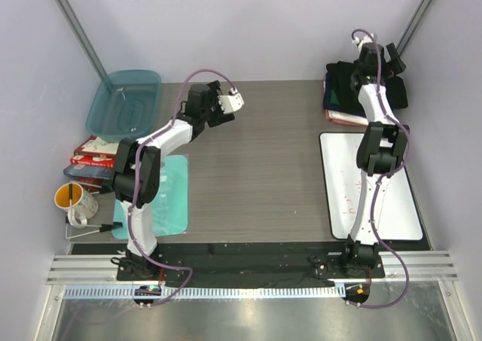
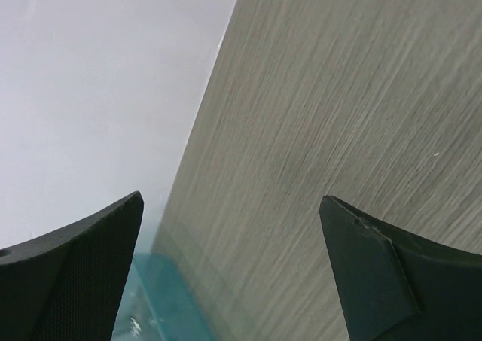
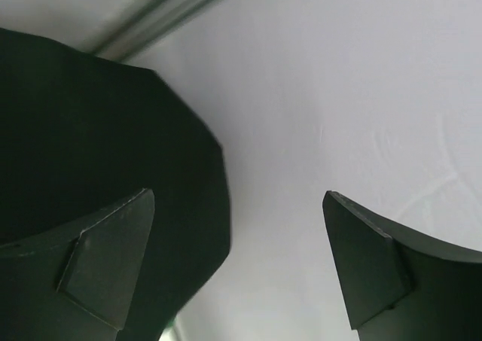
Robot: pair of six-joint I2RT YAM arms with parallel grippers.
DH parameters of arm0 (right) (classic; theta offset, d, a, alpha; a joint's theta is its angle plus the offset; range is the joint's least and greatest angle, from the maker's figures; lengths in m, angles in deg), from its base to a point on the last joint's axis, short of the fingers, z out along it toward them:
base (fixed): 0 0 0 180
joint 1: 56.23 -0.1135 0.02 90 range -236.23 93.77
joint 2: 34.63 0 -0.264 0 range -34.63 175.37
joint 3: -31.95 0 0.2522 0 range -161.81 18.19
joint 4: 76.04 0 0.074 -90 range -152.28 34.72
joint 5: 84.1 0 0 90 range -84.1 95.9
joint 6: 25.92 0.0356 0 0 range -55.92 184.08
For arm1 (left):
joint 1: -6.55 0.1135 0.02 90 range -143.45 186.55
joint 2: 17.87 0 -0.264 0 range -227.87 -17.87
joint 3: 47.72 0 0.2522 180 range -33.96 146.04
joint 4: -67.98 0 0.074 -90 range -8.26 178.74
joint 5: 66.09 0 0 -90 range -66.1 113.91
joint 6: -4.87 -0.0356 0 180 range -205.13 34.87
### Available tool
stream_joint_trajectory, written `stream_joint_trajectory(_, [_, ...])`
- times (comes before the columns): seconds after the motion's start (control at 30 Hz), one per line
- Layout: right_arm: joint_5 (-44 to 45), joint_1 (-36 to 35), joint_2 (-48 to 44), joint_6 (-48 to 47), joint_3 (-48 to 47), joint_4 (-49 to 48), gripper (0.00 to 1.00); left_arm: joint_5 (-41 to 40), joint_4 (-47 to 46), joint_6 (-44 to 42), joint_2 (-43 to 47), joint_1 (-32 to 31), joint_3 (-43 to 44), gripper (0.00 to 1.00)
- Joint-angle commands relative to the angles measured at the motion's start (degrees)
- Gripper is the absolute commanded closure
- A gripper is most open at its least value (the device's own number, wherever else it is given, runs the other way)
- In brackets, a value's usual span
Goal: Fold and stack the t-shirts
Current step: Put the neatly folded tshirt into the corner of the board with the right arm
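Note:
A stack of folded t-shirts [image 1: 343,100] sits at the table's back right corner, with black cloth on top and green, navy and pinkish-white layers below. My right gripper [image 1: 381,59] is open and raised above the back of this stack, near the wall. In the right wrist view the gripper [image 3: 239,192] is open and empty. Black cloth [image 3: 90,130] lies behind its left finger and the pale wall fills the rest. My left gripper [image 1: 223,106] is open and empty over the bare wood at the back middle. In the left wrist view it [image 2: 232,196] shows table, wall and the teal tub's edge between its fingers.
A teal tub [image 1: 124,100] stands at the back left, and its edge shows in the left wrist view [image 2: 162,303]. A teal flat mat [image 1: 175,198] lies by the left arm. A white board [image 1: 369,187] lies at the right. Books [image 1: 94,154] and a yellow mug [image 1: 71,198] sit at the far left.

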Motion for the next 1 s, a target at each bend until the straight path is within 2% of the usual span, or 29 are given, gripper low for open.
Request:
stream_joint_trajectory(0.0, [-6.82, -3.26, -17.03, 21.27, 2.74, 13.97, 0.0, -2.19, 0.07, 17.88, 7.0, 0.88, 2.42, 0.0])
stream_joint_trajectory(0.07, [-10.84, -5.19, -20.81, 26.44, 6.08, 18.8, 0.01, -2.19, 3.59, 24.47, 8.32, 1.41, 4.26, 0.0])
stream_joint_trajectory(0.1, [-12.53, -5.81, -21.79, 28.21, 6.78, 21.09, 0.18, -2.27, 4.64, 26.76, 8.68, 1.68, 4.97, 0.0])
stream_joint_trajectory(0.13, [-14.2, -6.34, -22.4, 29.71, 7.92, 25.11, 0.24, -2.1, 6.74, 28.78, 9.2, 2.03, 5.58, 0.0])
stream_joint_trajectory(0.17, [-14.48, -7.21, -22.93, 30.86, 8.89, 26.28, 0.24, -1.58, 8.33, 32.37, 9.64, 2.99, 6.81, 0.0])
stream_joint_trajectory(0.2, [-14.05, -8.62, -24.24, 32.43, 11.77, 26.73, 0.01, -0.88, 9.3, 34.06, 9.91, 3.43, 7.17, 0.0])
stream_joint_trajectory(0.27, [-14.91, -10.55, -25.74, 33.06, 14.86, 26.82, 0.0, -0.78, 10.63, 37.65, 11.49, 4.83, 7.26, 0.0])
stream_joint_trajectory(0.43, [-23.44, -12.84, -29.44, 37.8, 19.18, 29.19, 0.0, -0.34, 10.99, 40.31, 15.44, 6.42, 4.28, 0.0])
stream_joint_trajectory(0.7, [-28.72, -17.77, -33.13, 36.85, 28.22, 32.62, 0.0, 1.42, 10.37, 45.32, 22.12, 8.18, -3.28, 0.0])
stream_joint_trajectory(0.83, [-31.08, -20.49, -35.5, 34.65, 31.48, 31.74, 0.0, -1.13, 10.02, 49.53, 23.35, 8.36, -6.79, 0.0])
stream_joint_trajectory(0.97, [-40.91, -20.67, -36.91, 36.04, 33.15, 32.8, 0.0, -2.71, 8.88, 53.05, 24.15, 8.71, -8.73, 0.0])
